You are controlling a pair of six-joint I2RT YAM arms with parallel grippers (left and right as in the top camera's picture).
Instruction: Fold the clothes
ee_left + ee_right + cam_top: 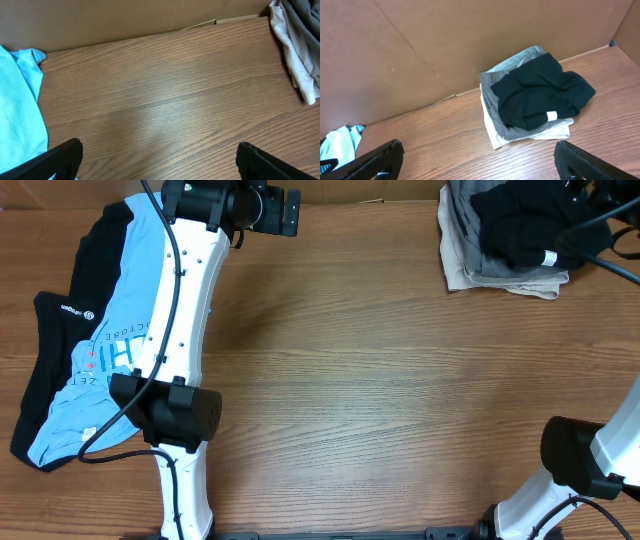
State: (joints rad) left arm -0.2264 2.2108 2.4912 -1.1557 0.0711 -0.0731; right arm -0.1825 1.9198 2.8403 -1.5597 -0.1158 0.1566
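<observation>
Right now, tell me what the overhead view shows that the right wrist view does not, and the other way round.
Only overhead: the print on the light-blue tee, which lies over a black logo garment, with the left arm across it. Only right wrist: the tall face of the cardboard wall and the right gripper, open. Both: the black shirt with its white tag atop a grey and pale pile, a corner of the tee, and the wooden table.

Wooden table [400, 380], brown cardboard backdrop [470, 40]
</observation>
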